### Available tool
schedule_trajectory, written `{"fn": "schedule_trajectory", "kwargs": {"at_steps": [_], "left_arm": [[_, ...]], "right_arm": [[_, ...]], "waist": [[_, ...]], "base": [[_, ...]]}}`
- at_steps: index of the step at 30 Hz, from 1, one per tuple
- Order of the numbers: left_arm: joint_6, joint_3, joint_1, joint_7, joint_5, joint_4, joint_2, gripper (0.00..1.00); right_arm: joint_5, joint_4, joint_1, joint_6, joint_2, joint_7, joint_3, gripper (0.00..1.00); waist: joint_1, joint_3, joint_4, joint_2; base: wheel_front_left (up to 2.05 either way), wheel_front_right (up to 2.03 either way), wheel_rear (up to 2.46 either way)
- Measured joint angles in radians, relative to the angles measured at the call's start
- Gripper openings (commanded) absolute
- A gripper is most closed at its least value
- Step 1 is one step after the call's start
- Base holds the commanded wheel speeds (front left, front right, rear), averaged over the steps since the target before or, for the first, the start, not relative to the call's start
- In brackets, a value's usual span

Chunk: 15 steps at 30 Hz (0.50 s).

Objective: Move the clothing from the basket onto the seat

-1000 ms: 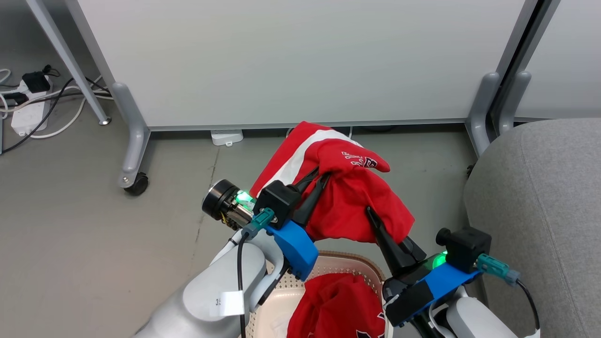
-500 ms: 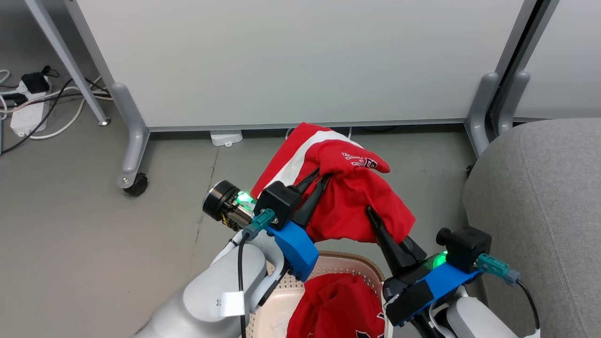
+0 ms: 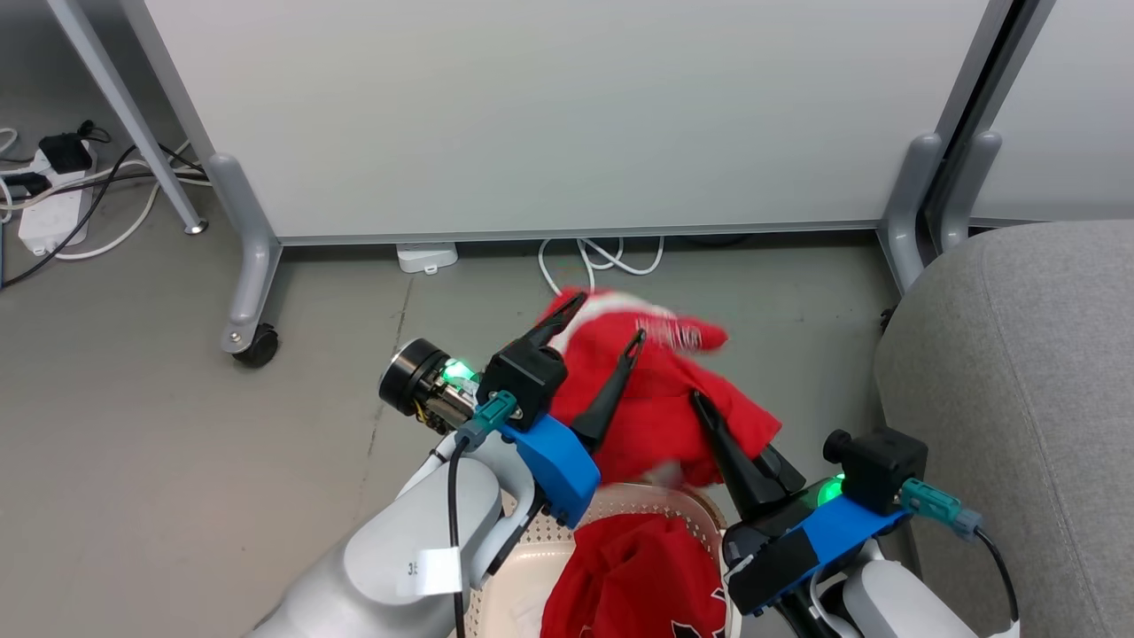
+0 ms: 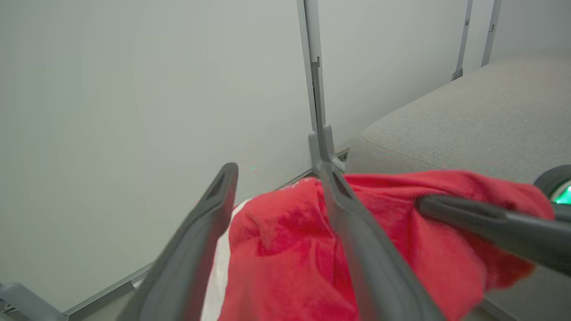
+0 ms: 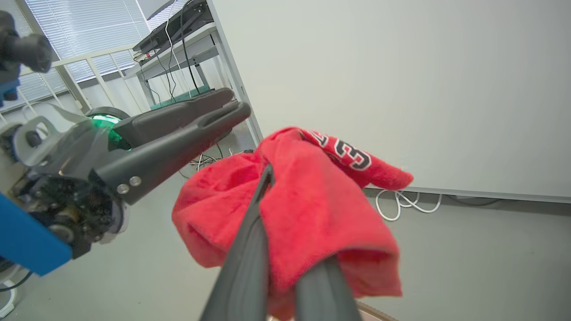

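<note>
Office surroundings: partition panels, cables and grey floor
A pale partition panel (image 3: 567,115) spans the back on grey metal feet; the left foot (image 3: 244,248) ends in a black caster (image 3: 259,347), and the right foot (image 3: 908,204) stands just beside a second panel (image 3: 1063,106). Under the panel's lower edge sit a small white box (image 3: 428,258) and a looped white cable (image 3: 602,257) on the grey floor (image 3: 177,461). At far left a slanted metal leg (image 3: 124,106) meets the floor near a white power strip (image 3: 51,217) with a black plug (image 3: 64,152) and tangled black and white leads. The right wrist view adds window blinds (image 5: 84,26) and a desk (image 5: 178,49) with hanging wires
</note>
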Motion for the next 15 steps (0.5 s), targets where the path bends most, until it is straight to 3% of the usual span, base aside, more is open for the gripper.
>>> {"fn": "schedule_trajectory", "kwargs": {"at_steps": [15], "left_arm": [[0.01, 0.002, -0.003, -0.002, 0.001, -0.002, 0.004, 1.0]], "right_arm": [[-0.011, 0.005, 0.0, 0.0, -0.001, 0.0, -0.013, 0.0]], "waist": [[0.0, 0.007, -0.009, 0.0]], "base": [[0.0, 0.0, 0.0]]}}
